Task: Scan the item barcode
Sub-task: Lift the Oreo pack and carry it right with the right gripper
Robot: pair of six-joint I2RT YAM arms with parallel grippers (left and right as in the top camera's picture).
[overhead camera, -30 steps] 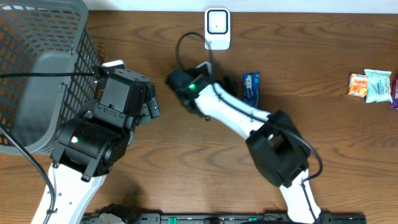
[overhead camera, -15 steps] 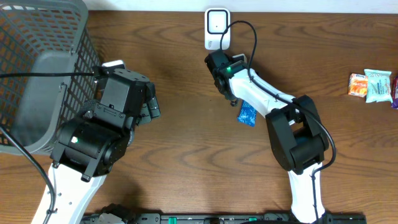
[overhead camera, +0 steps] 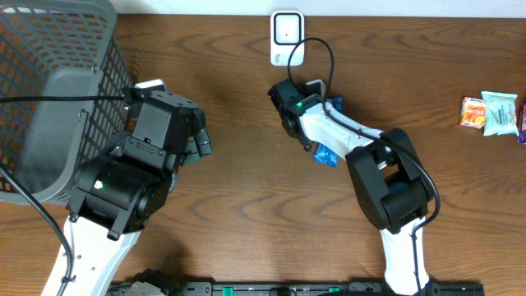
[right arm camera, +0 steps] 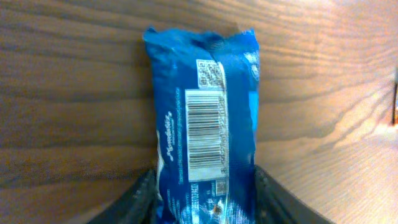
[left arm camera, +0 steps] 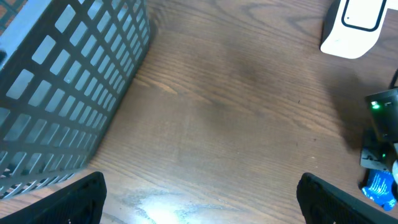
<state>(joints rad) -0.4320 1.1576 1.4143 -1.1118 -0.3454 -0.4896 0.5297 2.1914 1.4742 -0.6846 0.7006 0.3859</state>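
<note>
A brown wood table (overhead camera: pixel 246 214) fills the overhead view. A grey mesh basket (overhead camera: pixel 49 99) sits at 10 o'clock and a white scanner (overhead camera: pixel 288 37) stands at the 12 o'clock edge. A few small snack packs (overhead camera: pixel 491 113) lie at 3 o'clock, well apart from everything else.

The blue packet (right arm camera: pixel 205 118) is just right of centre, at about 5 o'clock from the scanner and near it. From overhead most of it is hidden under the right arm, with only its two blue ends showing. In the right wrist view it runs lengthwise away from the camera. Its seam side faces that camera, and the barcode (right arm camera: pixel 204 132) is plainly visible with a small square code above it.

The right gripper (right arm camera: pixel 205 199) has its two dark fingers (right arm camera: pixel 140 199) against the packet's long sides at the near end, closing on it. The packet rests on the wood.

The left gripper (left arm camera: pixel 199 196) is spread wide and holds nothing. Its fingertips sit at the two bottom corners of its own view, over bare wood. The basket wall is at 10 o'clock in that view and the scanner at 1 o'clock.
</note>
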